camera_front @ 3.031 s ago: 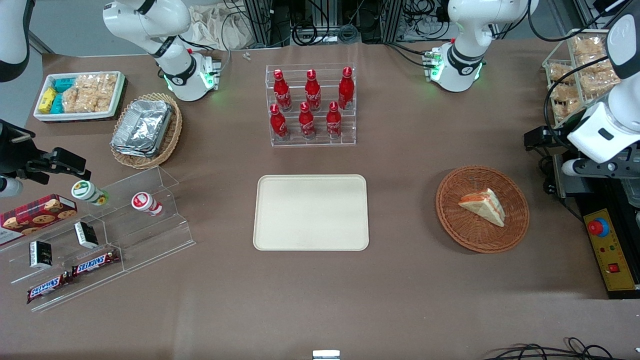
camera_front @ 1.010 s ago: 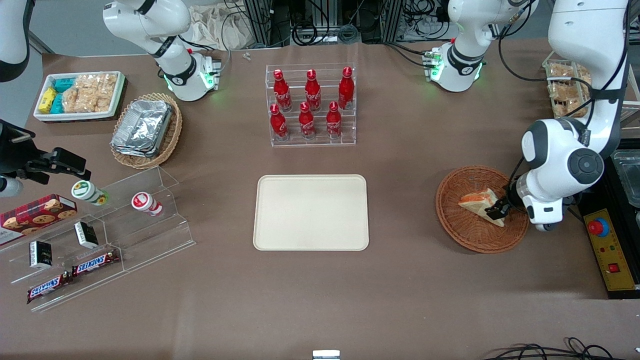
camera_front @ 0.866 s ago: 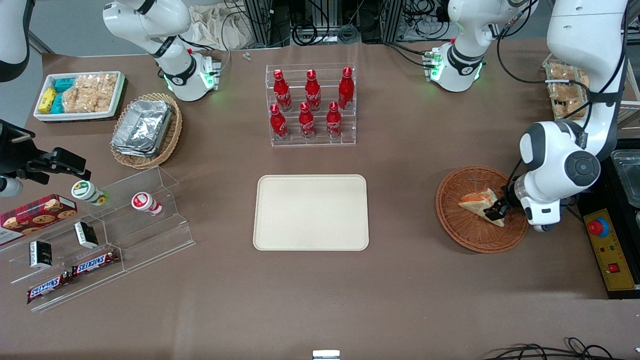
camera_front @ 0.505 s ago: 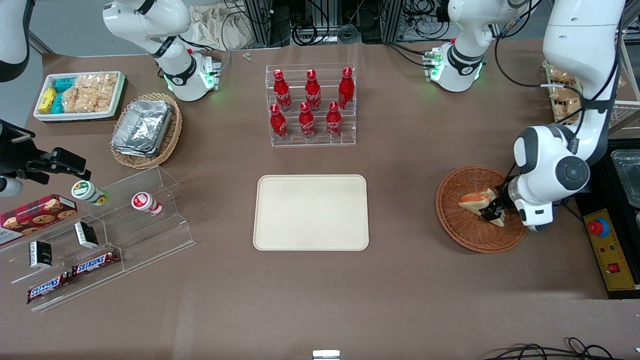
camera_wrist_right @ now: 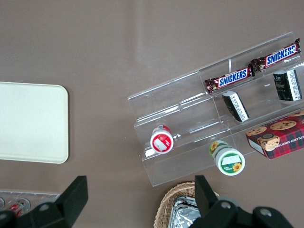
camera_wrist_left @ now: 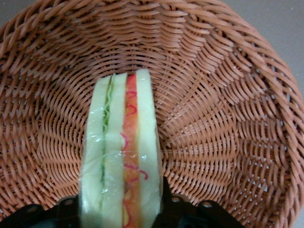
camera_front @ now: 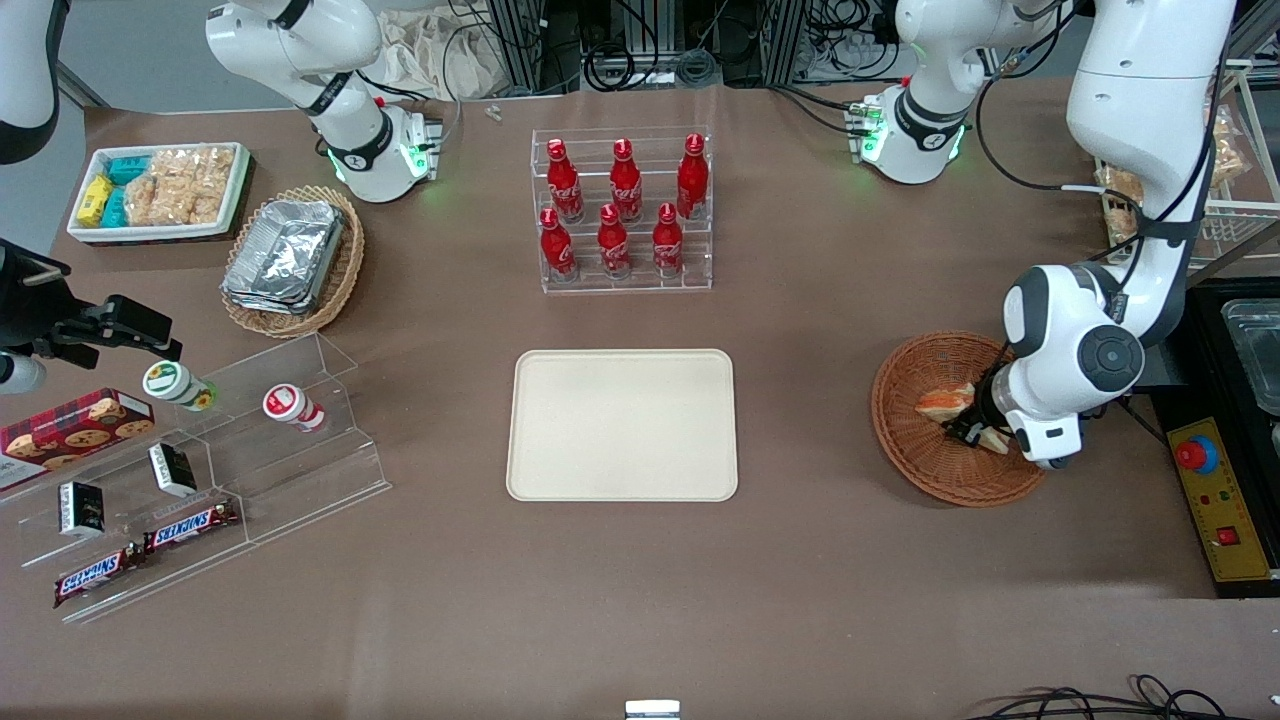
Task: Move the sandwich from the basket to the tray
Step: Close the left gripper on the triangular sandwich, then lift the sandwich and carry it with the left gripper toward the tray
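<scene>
The sandwich (camera_front: 943,402) (camera_wrist_left: 121,156), white bread with orange and green layers in clear wrap, stands on edge in the reddish-brown wicker basket (camera_front: 915,445) (camera_wrist_left: 228,118) toward the working arm's end of the table. My left gripper (camera_front: 968,432) (camera_wrist_left: 119,209) is low inside the basket and open. Its black fingers (camera_wrist_left: 166,204) stand on either side of the sandwich's middle, close against the bread. The arm's wrist covers part of the sandwich in the front view. The cream tray (camera_front: 622,424) (camera_wrist_right: 31,121) lies flat at the table's middle with nothing on it.
A clear rack of red cola bottles (camera_front: 622,210) stands farther from the front camera than the tray. Toward the parked arm's end are a tan basket of foil containers (camera_front: 292,262), a white snack tray (camera_front: 160,190) and an acrylic stand (camera_front: 210,470). A yellow control box (camera_front: 1220,505) sits beside the basket.
The left arm came in over the basket, dropped to the sandwich and slid its fingers along the two sides. The sandwich has not moved.
</scene>
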Available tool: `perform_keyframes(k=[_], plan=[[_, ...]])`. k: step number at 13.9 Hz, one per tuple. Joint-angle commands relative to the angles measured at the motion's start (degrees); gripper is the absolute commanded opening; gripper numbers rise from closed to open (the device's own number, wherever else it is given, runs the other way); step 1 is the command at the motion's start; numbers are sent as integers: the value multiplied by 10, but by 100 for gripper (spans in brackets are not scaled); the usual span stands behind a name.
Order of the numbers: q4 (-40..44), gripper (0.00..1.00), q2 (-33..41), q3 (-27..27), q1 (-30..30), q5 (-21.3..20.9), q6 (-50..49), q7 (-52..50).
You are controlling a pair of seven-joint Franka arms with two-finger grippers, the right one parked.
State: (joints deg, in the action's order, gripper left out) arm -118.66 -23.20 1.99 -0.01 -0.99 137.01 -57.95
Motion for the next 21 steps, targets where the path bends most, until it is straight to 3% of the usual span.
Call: perform_keyframes(k=[1,3,5,11,13,15,19,21], plan=[[10,0,1,0,-6,-9,2,-15],[15,0,10,0,-6,-9,-11,-8],[52,0,32,1,-7,-9,-92,12],[308,0,36,37,-40,-9,-414,90],[365,0,33,41,-81,-27,-463,202],[377,0,29,43,-124,-22,-468,272],[382,0,-45,43,-239,-22,-424,233],[389,0,-96,43,-284,-24,-369,164]])
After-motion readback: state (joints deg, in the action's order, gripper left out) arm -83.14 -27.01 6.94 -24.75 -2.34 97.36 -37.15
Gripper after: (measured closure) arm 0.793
